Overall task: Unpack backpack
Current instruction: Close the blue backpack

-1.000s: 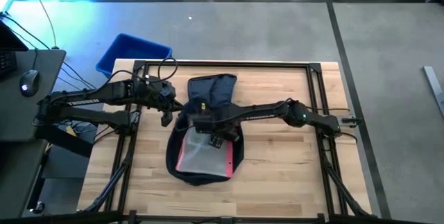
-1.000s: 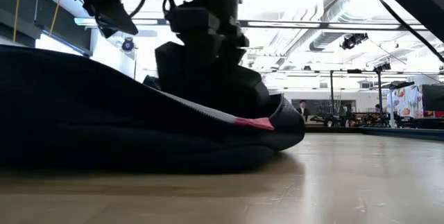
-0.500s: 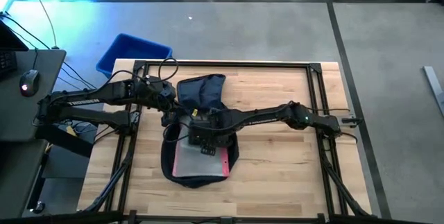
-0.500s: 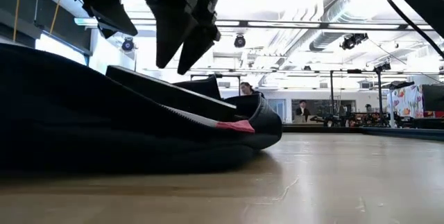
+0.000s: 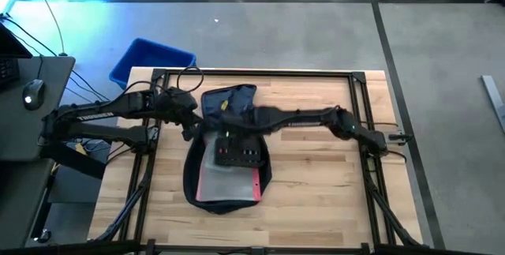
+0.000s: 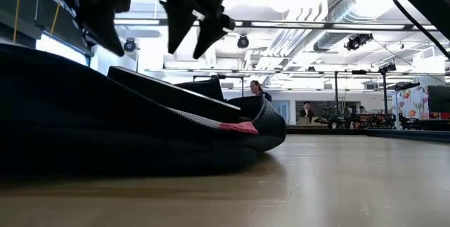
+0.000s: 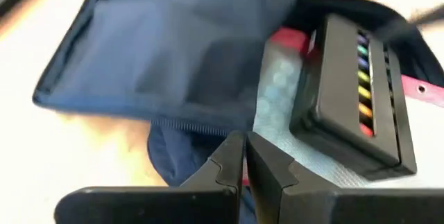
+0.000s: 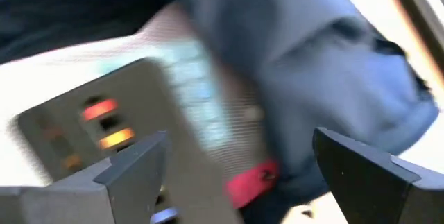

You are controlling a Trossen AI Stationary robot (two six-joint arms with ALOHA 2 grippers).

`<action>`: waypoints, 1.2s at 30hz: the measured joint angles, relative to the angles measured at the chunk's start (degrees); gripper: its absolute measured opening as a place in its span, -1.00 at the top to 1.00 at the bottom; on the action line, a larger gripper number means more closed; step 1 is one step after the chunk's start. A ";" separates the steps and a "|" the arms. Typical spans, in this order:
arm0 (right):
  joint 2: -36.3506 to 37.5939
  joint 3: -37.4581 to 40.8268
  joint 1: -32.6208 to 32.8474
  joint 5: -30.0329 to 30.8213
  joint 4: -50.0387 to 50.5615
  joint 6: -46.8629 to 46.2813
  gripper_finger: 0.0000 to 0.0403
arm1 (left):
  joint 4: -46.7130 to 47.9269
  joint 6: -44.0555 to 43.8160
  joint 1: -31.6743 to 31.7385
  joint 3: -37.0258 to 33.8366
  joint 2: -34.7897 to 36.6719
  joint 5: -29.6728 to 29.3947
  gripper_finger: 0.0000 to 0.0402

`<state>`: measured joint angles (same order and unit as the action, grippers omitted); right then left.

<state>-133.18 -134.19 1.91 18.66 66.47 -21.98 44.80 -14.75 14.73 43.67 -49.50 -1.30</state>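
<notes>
Navy fabric lies spread across the middle of the table (image 5: 331, 176): the backpack (image 5: 227, 105) is on its back with its flap thrown toward the far edge, and inside the open mouth sit a black box (image 5: 241, 151) with a row of coloured marks on its top and, under it, a clear pouch with a pink edge (image 5: 229, 185). The left tool (image 7: 244, 158) has its fingers pressed together and holds nothing; it hangs just beside the far-left rim of the opening. The right tool (image 8: 239, 165) has its fingers wide apart and empty, rising above the box (the low view shows it well clear of the bag).

The right tool is moving up and away from the box toward the flap, with the box still to be picked out. To do it well, the right tool should come straight down with one finger on each long side of the box, low enough to catch its walls rather than the lid edge. It should avoid snagging the pouch or the flap. The left tool could steady the rim so the bag does not lift with the box.
</notes>
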 joint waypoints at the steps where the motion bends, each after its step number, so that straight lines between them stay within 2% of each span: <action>1: 0.57 0.00 -1.30 -0.18 0.58 0.17 -0.66 | 0.42 -0.02 0.61 -0.32 0.00 1.13 1.00; 9: 3.53 0.00 -9.47 -1.10 5.84 6.70 -0.66 | 0.30 -3.03 4.22 -7.12 0.02 7.48 0.90; 13: 3.82 0.14 -10.34 -1.51 5.78 11.74 -0.66 | -0.58 -3.23 4.53 -9.66 0.17 7.17 0.81; 17: 3.70 2.84 -10.65 -4.88 3.83 13.05 -0.66 | -6.96 -3.23 4.71 -12.21 0.15 4.15 0.73; 21: 3.74 2.80 -7.98 -3.77 3.64 14.14 -0.66 | -16.37 -3.18 6.17 -16.21 -0.74 1.41 0.70; 25: 3.71 2.84 -6.94 -3.40 8.10 15.38 -0.66 | -25.02 -4.82 8.92 -20.04 -2.96 4.87 0.71; 29: 3.80 2.83 -8.23 -2.20 12.42 16.05 -0.64 | -28.69 -5.66 10.65 -21.67 -5.87 6.81 0.71; 33: 5.62 4.25 -9.66 -2.77 11.86 16.98 -0.59 | -29.87 -5.23 11.65 -21.65 -7.87 7.08 0.71; 36: 9.49 9.93 -12.30 -5.94 8.25 16.29 -0.56 | -30.72 -5.23 11.99 -21.65 -7.89 7.43 0.71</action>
<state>-123.68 -124.26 -10.38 12.72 74.72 -5.69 14.09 -19.99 26.72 22.02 -57.39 6.13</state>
